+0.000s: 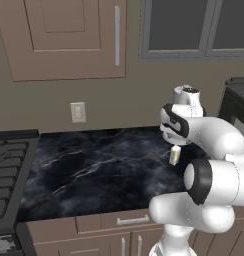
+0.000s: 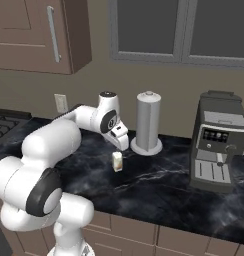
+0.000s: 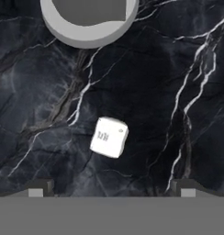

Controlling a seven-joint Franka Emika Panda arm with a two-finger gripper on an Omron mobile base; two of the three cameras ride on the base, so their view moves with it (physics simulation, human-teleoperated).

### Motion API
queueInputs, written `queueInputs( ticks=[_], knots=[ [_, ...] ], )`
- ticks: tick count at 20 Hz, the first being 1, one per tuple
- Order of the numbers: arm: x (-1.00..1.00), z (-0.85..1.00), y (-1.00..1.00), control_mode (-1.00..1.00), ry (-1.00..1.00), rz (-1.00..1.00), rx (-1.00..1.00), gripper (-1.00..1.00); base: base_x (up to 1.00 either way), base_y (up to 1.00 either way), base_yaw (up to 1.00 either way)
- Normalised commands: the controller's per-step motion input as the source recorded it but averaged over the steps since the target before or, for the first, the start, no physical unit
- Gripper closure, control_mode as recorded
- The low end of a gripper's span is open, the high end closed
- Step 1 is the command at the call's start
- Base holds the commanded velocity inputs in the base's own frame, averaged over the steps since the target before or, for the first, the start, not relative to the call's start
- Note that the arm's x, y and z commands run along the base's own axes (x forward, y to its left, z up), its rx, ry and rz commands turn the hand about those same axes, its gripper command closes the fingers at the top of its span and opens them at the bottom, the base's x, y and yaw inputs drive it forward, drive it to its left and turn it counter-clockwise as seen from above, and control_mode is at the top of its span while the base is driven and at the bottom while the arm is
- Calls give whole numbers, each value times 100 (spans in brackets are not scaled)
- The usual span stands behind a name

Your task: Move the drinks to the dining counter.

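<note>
One of the drinks, a small white-yellow carton (image 2: 117,161), stands upright on the black marble worktop (image 2: 159,190) over handled drawers. In the left base view the carton (image 1: 174,155) shows just past my forearm. My gripper (image 2: 122,145) hangs a little above it, pointing down, and is open. The hand view looks straight down on the carton's top (image 3: 109,137), which lies between and slightly ahead of the two fingertips (image 3: 40,188), with wide gaps on both sides. Nothing is held. The dining counter is out of view.
A tall grey paper-towel cylinder (image 2: 148,122) stands just behind the carton, its round base (image 3: 88,27) close by. A coffee machine (image 2: 216,147) sits to the right, a stove (image 1: 9,175) to the left. Wall cabinets (image 1: 69,37) hang above.
</note>
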Motion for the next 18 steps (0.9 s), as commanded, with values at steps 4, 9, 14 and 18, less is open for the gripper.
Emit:
queueInputs(
  ticks=[4,9,14,18],
  knots=[
    [4,-13,-1,-100,0,0,0,-100,0,0,0],
    [1,-22,-2,-100,0,-1,0,-100,0,0,0],
    [0,-21,-2,-100,0,0,0,-100,0,0,0],
    [4,-17,0,-100,0,0,0,-100,0,0,0]
  ],
)
